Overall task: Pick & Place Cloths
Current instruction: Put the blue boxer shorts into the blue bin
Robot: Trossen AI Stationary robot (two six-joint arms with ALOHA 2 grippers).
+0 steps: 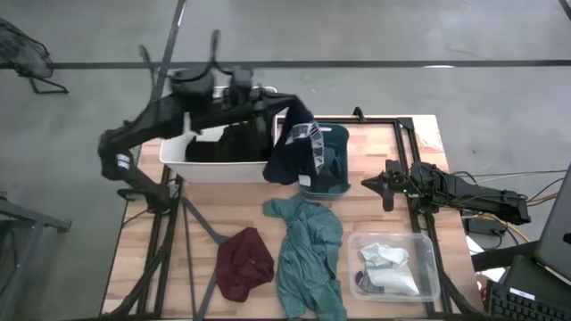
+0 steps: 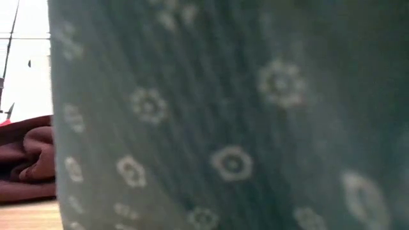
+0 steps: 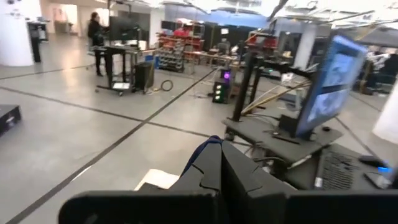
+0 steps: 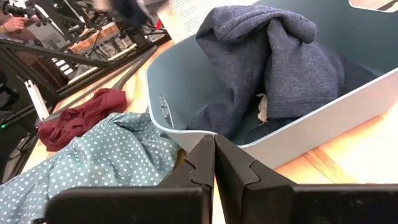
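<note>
The left gripper [image 1: 287, 114], fingers pinching the navy garment [image 1: 299, 150] over the teal bin [image 1: 343, 183] at 12 o'clock, is mid-task, the teal dotted shirt [image 1: 308, 254] and maroon cloth [image 1: 244, 261] remaining at 6 o'clock on the table [image 1: 223, 209], while the right gripper [image 1: 379, 185] waits, fingers closed, at 3 o'clock.

navy cloth [image 1: 294, 147] hangs, apparently lifted; teal cloth [image 1: 308, 254] and maroon cloth [image 1: 244, 263] lie crumpled

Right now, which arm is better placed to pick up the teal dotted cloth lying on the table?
The right. Its hand waits shut beside the teal plastic bin, near the teal dotted cloth. The left hand is busy, lifting a dark navy garment at the white bin.
</note>
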